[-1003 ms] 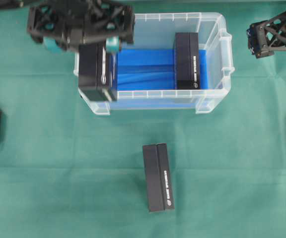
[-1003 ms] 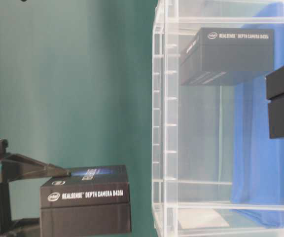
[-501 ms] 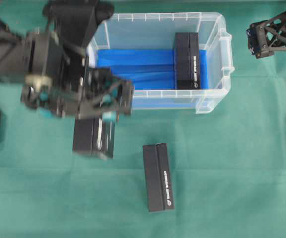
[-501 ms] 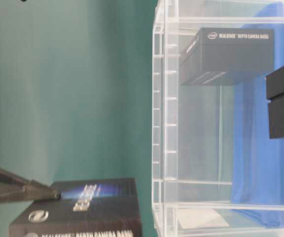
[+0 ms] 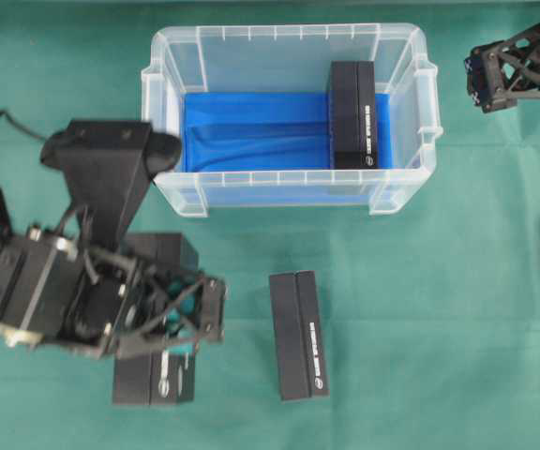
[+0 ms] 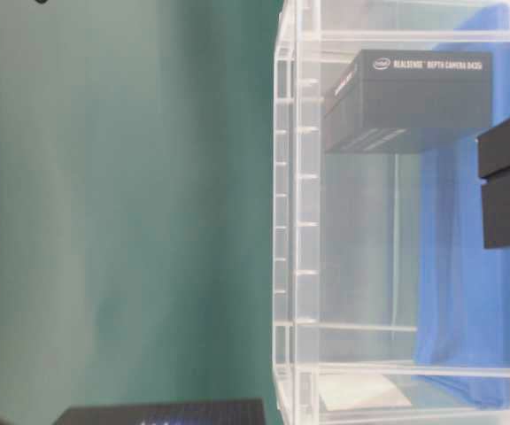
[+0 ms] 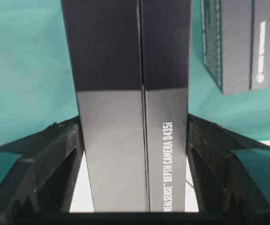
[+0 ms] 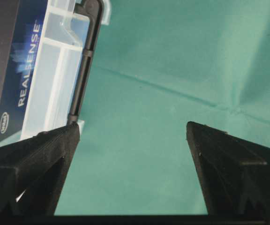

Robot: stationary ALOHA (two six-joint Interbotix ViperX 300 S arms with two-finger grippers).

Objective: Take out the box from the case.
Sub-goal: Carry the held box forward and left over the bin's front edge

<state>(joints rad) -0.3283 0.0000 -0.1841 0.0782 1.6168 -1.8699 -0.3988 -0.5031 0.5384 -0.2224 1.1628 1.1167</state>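
While the left gripper (image 7: 134, 140) clamps a RealSense D435i box (image 5: 153, 375) over the green cloth (image 5: 420, 328), clear of the case (image 5: 411, 66), lower squarely before releasing. Right gripper (image 8: 132, 136): jaws apart, empty.

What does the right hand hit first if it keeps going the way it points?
Probably just the green cloth: nothing lies between the open fingers of the right hand. The case sits off to the left.
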